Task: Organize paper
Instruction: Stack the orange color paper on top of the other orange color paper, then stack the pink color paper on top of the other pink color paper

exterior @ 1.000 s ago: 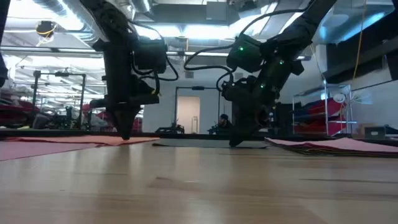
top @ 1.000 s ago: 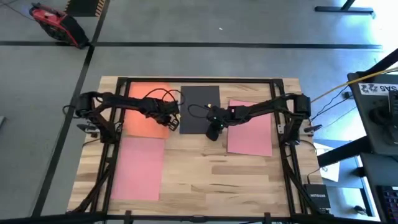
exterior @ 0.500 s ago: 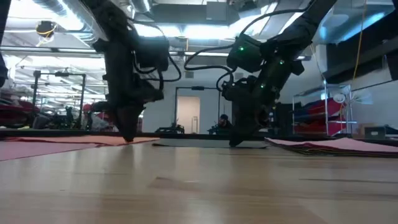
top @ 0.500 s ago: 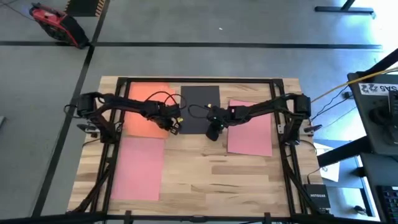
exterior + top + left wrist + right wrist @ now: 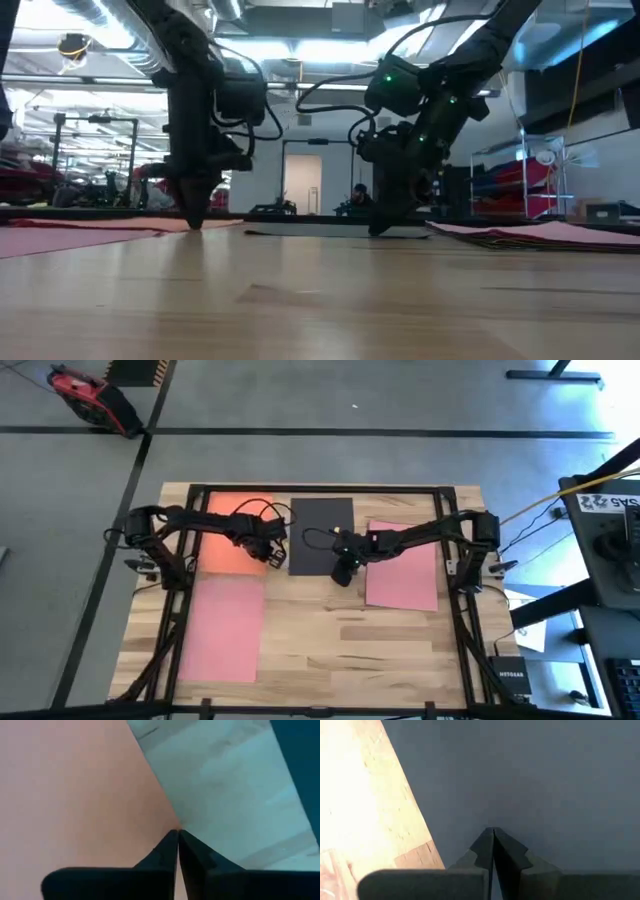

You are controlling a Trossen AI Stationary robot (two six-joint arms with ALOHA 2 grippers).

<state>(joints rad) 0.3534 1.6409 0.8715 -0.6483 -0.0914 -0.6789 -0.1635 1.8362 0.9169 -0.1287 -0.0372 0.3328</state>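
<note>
Closed left tool (image 5: 177, 832) tip on matte orange sheet's (image 5: 225, 535) corner, closed right tool (image 5: 493, 831) on black sheet (image 5: 318, 532)

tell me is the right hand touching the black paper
Touching. In the right wrist view the right hand, fingers shut, meets the black paper at its tip with no gap. The low view shows the tip down on the sheet.

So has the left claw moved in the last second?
Yes. After reaching toward the black sheet, the left claw pulled back left, over the orange sheet's corner.
</note>
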